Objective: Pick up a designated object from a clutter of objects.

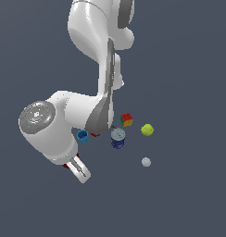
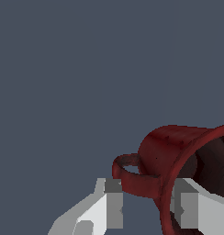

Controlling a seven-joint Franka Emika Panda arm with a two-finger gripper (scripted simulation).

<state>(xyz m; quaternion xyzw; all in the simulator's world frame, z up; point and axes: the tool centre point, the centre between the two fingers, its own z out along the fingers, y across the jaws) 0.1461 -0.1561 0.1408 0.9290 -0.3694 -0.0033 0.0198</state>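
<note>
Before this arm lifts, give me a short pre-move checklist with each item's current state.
1. Right target, the dark red mug, at the hand: ok.
2. Fingers straddle the mug wall beside the handle: ok.
3. Fingers firmly closed on the wall: cannot tell.
4. Mug off the surface: cannot tell.
5. Blue cup and blue can apart from the hand in the exterior view: ok.

Both renders were evenly and rather dimly lit against a flat slate-grey ground that carried no cast shadows. Soft highlights sat on the upper curves of the white arm (image 1: 64, 115), suggesting light from above, with no harsh glare. Edges were sharp but coarse and pixelated. In the wrist view, the red mug (image 2: 173, 151) showed blotchy, low-resolution shading, its inside nearly black.
</note>
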